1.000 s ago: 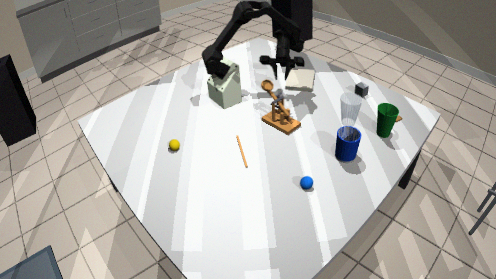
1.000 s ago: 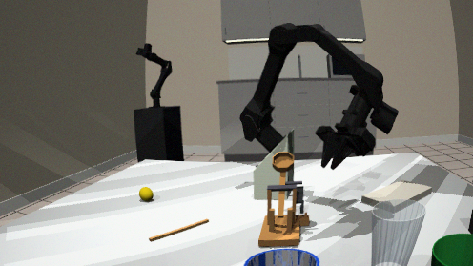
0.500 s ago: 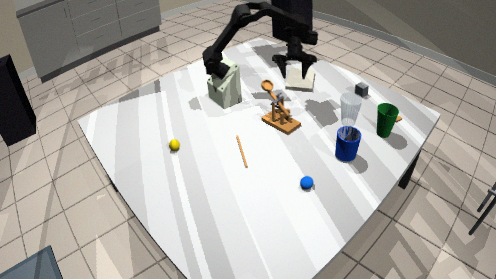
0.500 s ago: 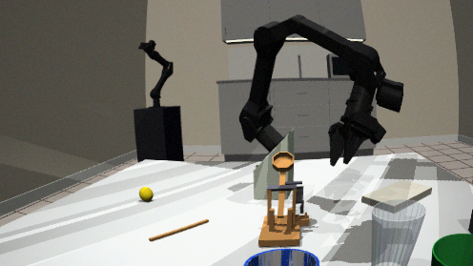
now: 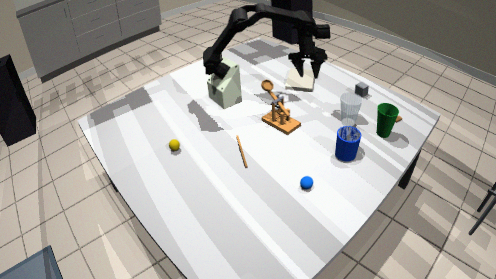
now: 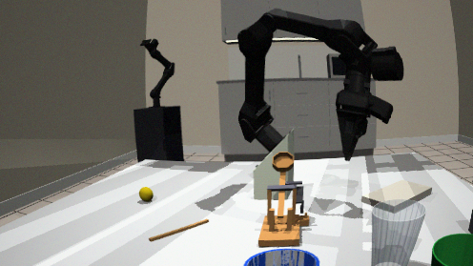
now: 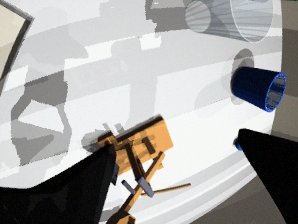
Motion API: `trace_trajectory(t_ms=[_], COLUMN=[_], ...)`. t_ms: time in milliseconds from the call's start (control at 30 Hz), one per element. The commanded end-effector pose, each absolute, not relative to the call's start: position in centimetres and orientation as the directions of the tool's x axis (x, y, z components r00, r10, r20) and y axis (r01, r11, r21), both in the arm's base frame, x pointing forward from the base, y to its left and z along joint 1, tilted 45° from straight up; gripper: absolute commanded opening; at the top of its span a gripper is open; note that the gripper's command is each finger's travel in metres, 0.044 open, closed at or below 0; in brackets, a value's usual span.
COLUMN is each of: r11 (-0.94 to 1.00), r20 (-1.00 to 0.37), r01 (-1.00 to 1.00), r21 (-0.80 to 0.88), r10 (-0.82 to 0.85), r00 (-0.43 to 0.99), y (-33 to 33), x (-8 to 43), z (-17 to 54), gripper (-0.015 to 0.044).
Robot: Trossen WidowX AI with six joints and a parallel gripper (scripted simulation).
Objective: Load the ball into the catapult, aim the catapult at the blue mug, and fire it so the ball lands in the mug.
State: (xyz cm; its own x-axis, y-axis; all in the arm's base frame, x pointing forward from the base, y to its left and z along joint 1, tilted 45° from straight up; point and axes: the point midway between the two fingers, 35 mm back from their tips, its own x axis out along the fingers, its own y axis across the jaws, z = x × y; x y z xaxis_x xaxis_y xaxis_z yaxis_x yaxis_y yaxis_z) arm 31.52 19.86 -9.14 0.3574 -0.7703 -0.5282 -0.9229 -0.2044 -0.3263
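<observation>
Hovering behind and to one side of the wooden catapult [image 5: 289, 123] [image 6: 279, 240] [image 7: 161, 134], the gripper [image 5: 309, 71] [image 6: 348, 157] [image 7: 177, 143] spreads its fingers wide around nothing, presumably to keep off the throwing arm, whose raised cup [image 5: 267, 85] [image 6: 283, 161] [image 7: 121, 218] faces toward the blue mug [image 5: 347, 145] [image 6: 281, 257] [image 7: 255, 89] in front.

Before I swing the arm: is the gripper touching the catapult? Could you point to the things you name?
Apart: the exterior view shows the gripper [image 5: 309, 75] [image 6: 348, 158] up and to the right of the catapult [image 5: 281, 120] [image 6: 279, 238] [image 7: 159, 136].
</observation>
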Motion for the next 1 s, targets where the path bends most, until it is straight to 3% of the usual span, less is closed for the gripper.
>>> trace_trajectory(t_ms=[0,500,967], r11=[-0.130,0.223,0.528], r20=[-0.569,-0.656,-0.664], r01=[-0.905,-0.710,-0.406], r21=[-0.405,-0.668,-0.746], r10=[-0.739,-0.629,-0.542], r00=[0.360,0.418,0.515], y=[20.5,21.9,20.7], x=[33.7,42.3,49.8], z=[-8.1,-3.0,3.9], gripper=[0.0440,0.0440,0.0440])
